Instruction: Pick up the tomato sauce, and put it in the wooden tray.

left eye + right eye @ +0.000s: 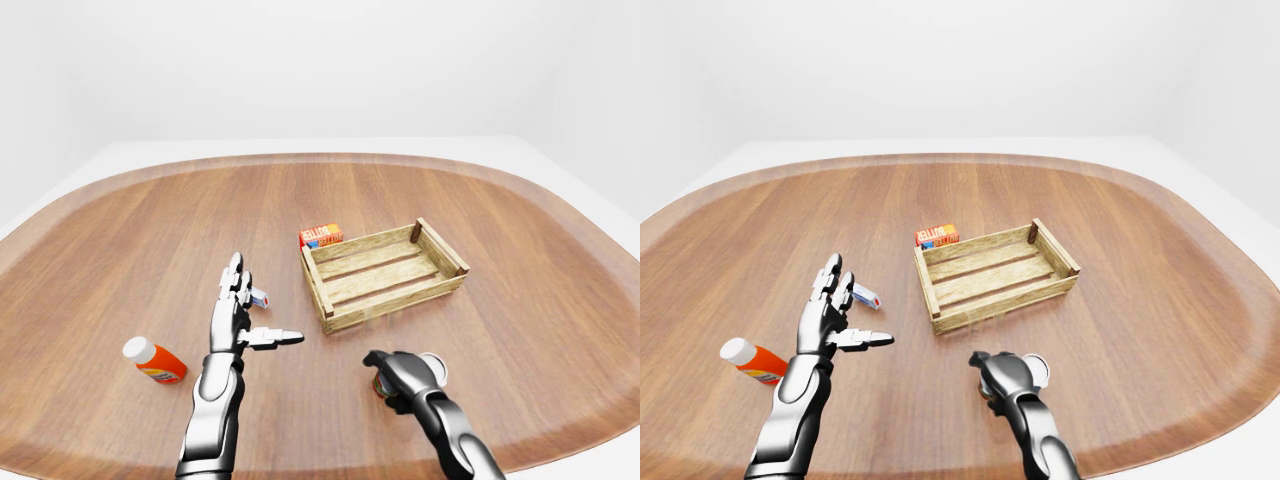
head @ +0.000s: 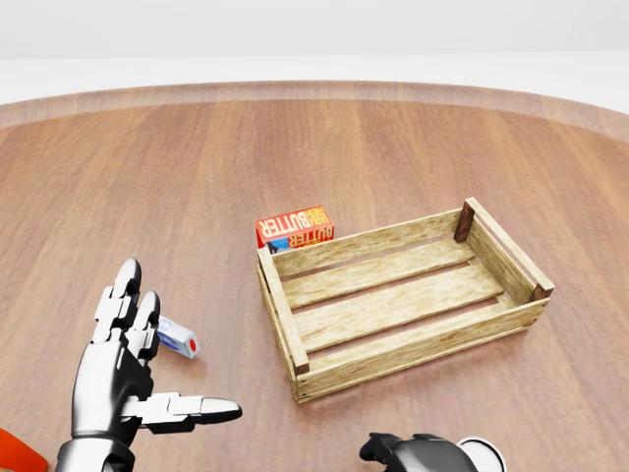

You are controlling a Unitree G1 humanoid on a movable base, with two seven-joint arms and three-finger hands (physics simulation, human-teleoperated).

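The right robot hand [image 1: 400, 375] is curled about the tomato sauce [image 1: 430, 368] at lower right (grip unconfirmed); the wooden tray [image 1: 384, 274] is unfilled, left robot hand [image 1: 238, 318] spread, holding nothing.

Wooden tray [image 2: 282, 307] on table [image 2: 147, 167], butter box [image 2: 294, 227] touching its upper-left wall, left hand [image 2: 123, 379] splayed open (thumb out), right hand [image 2: 418, 453] at bottom edge.

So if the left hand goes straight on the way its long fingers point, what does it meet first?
Probably the small white tube lying just past the left hand fingertips. Depth is unclear; the hand may pass above it. Beyond is bare table.
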